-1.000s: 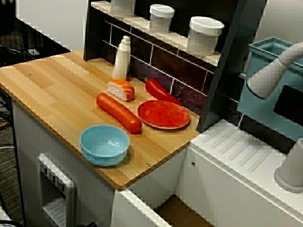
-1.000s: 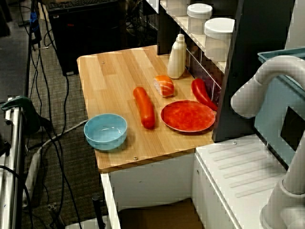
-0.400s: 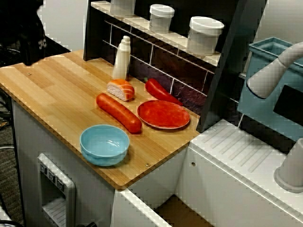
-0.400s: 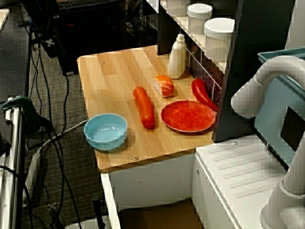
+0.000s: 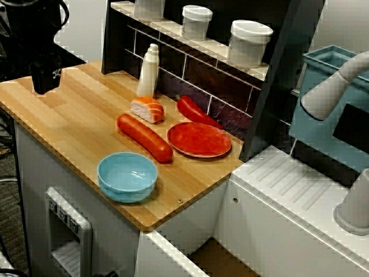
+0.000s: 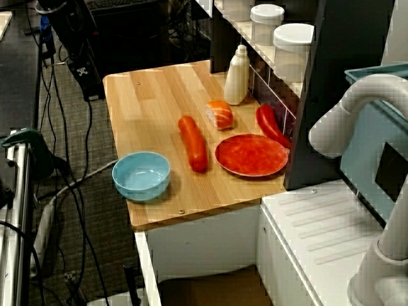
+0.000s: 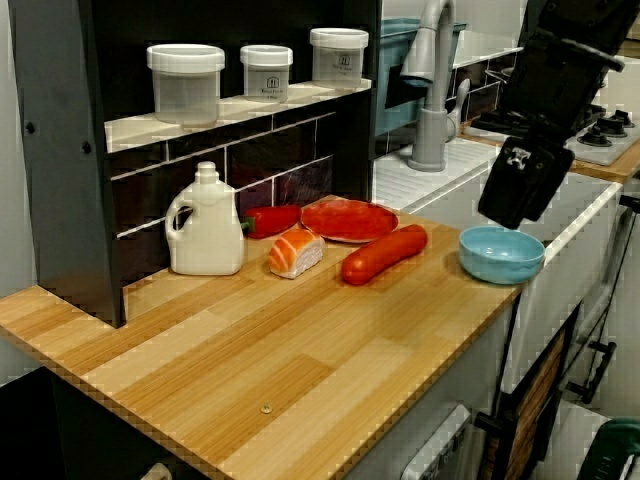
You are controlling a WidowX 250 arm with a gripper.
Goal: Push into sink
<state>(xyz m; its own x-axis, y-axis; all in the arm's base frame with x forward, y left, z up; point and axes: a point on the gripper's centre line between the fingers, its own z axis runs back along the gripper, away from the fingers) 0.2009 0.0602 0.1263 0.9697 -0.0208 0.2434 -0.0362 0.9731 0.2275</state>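
Black gripper (image 5: 45,83) hangs well away from the blue bowl (image 5: 127,176), sink (image 5: 216,259) just past it; can't tell its opening.

The black gripper (image 5: 45,81) has come into view by the far left end of the wooden counter (image 5: 75,124), absent a second ago and then only partly in frame. It now hangs lower and further in, still just off the edge of the boards, its dark body (image 6: 80,60) well apart from the blue bowl (image 5: 127,176).
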